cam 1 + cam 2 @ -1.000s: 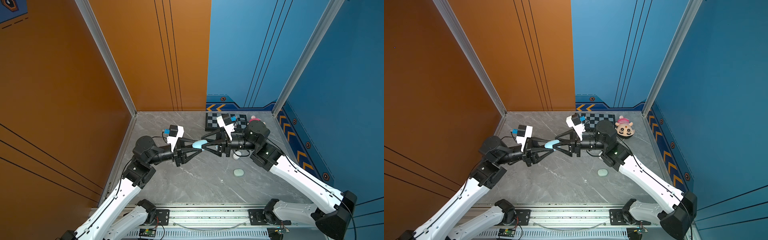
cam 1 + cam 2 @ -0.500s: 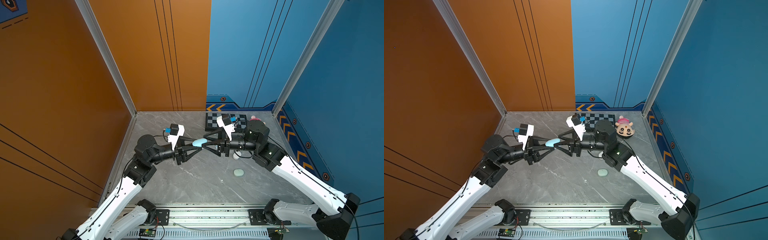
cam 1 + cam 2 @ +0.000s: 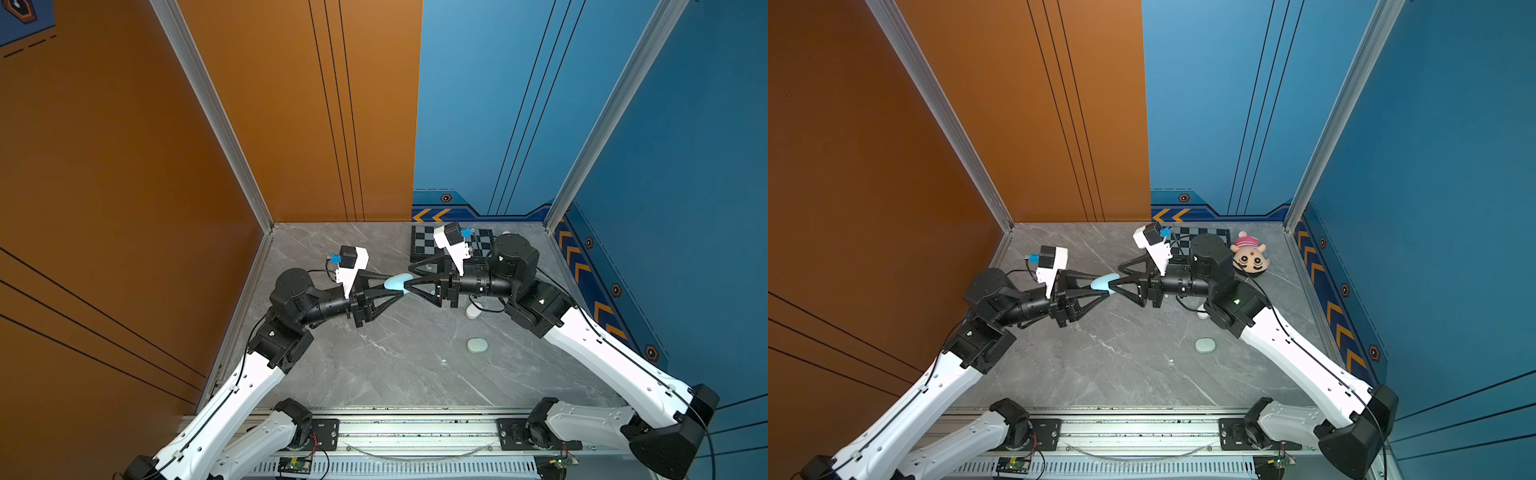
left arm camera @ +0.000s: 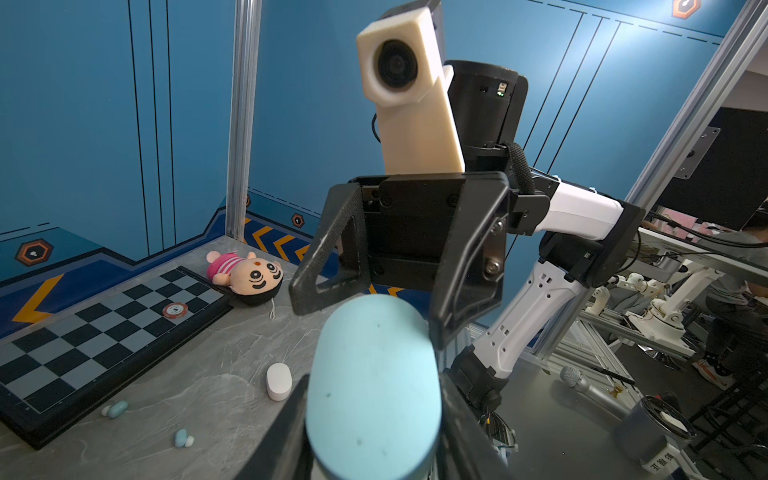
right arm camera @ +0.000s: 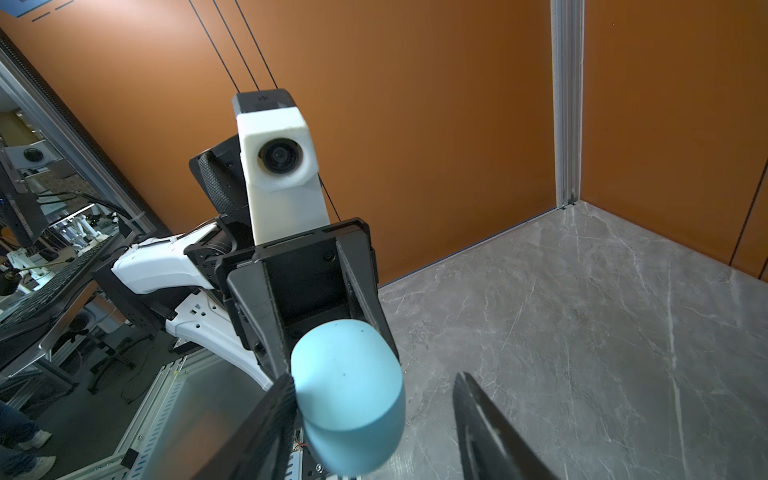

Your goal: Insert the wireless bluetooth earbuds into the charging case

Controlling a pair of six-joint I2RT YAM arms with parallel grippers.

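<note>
Little has shifted: my left tool (image 3: 397, 286) clamps the blue charging case (image 4: 374, 399) aloft so, I reckon, my part-open right tool (image 3: 409, 277) can pry it open.

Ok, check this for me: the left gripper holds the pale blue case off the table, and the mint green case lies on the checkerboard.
One point is wrong: the mint green case lies on the bare grey table, well clear of the checkerboard, as both top views show. The left gripper does hold the pale blue case off the table.
</note>
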